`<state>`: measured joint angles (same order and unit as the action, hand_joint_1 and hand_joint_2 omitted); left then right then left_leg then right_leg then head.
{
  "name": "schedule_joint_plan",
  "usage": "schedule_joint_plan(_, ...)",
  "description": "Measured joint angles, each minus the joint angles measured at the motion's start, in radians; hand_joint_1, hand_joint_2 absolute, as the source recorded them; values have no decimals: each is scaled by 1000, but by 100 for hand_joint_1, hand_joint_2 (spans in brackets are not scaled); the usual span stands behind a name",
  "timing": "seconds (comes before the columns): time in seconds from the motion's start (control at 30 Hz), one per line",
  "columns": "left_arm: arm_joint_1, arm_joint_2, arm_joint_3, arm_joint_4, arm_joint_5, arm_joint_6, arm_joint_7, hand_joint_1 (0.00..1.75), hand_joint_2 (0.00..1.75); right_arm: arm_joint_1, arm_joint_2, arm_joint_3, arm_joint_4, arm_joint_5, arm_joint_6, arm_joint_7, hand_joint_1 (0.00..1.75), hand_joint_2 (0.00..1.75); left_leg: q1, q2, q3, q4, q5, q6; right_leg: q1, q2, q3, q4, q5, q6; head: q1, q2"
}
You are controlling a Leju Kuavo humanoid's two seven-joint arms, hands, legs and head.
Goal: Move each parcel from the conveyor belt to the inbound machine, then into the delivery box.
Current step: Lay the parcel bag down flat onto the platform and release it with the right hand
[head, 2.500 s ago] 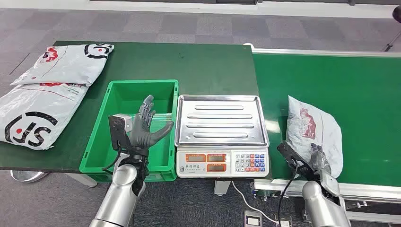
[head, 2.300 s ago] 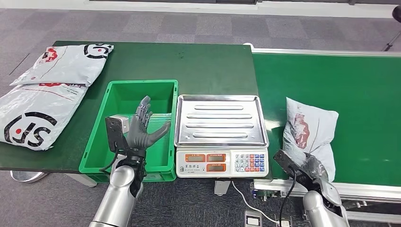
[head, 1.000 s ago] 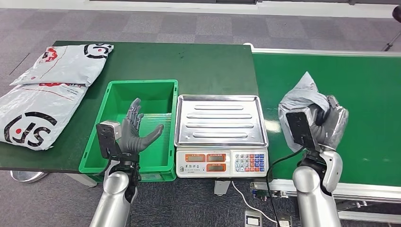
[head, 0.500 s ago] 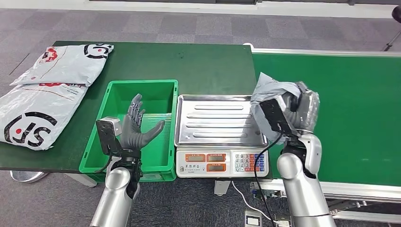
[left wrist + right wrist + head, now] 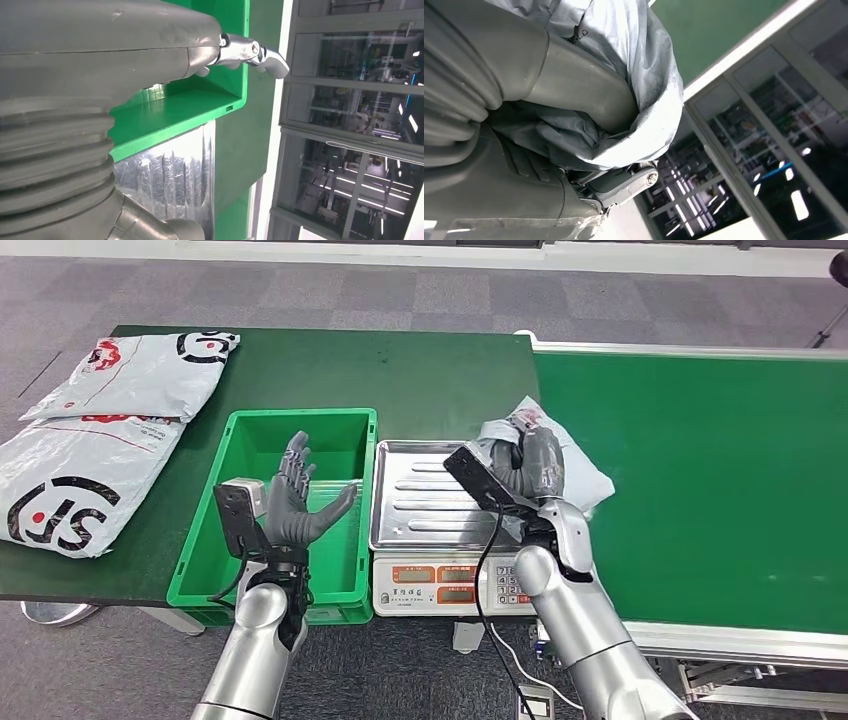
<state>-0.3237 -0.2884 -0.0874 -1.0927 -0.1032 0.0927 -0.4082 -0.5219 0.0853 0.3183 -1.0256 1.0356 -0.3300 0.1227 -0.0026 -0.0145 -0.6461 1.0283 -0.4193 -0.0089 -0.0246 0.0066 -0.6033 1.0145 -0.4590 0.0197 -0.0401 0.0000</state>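
Green table (image 5: pixel 430 370): right hand (image 5: pixel 535 465) fingers clamped on parcel (image 5: pixel 580 480) above scale tray (image 5: pixel 420 505); left hand (image 5: pixel 290 505) fingers apart

Counted three parcels: two white printed ones (image 5: pixel 140 375) (image 5: pixel 75 480) lay on the desk (image 5: pixel 420 380), one grey crumpled parcel (image 5: pixel 545 465) sat above the scale. One green bin (image 5: pixel 200 530). One weighing scale (image 5: pixel 440 490). One conveyor belt (image 5: pixel 720 460). Two robot hands: left (image 5: pixel 290 505), right (image 5: pixel 530 465).
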Motion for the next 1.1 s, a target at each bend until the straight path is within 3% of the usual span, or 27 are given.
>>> schedule_joint_plan(0.37, -40, 5, -22, 40, 20, -9, 0, 0, 175, -10, 48, 110, 149, -55, 74, -22, 175, 175, 1, 0, 0, 0, 0, 0, 1, 0, 0, 0, 0, 0, 0, 0)
schedule_joint_plan(0.57, -57, 6, -43, 62, 40, -9, 0, 0, 175, -6, 56, 146, 164, -135, 127, -90, 175, 175, 1, 1, 0, 0, 0, 0, 1, 0, 0, 0, 0, 0, 0, 0)
schedule_joint_plan(0.7, -63, 7, -54, 73, 44, -9, 0, 0, 175, 2, 59, 176, 163, -161, 133, -134, 0, 175, 1, 1, 0, 0, 0, 0, 1, 0, 0, 0, 0, 0, 0, 0)
schedule_joint_plan(0.9, -74, 5, -74, 86, 32, 3, 0, 0, 175, 25, 67, 204, 132, -184, 66, -149, 0, 175, 1, 1, 0, 0, 0, 0, 1, 0, -1, 0, 0, 0, 0, 0)
schedule_joint_plan(1.1, -75, 6, -77, 89, 22, 27, -2, 0, 175, 131, 56, 192, -50, -309, 0, -224, 0, 175, 1, 1, 0, 0, 0, 0, 0, 0, -1, 0, 0, 0, 0, 0)
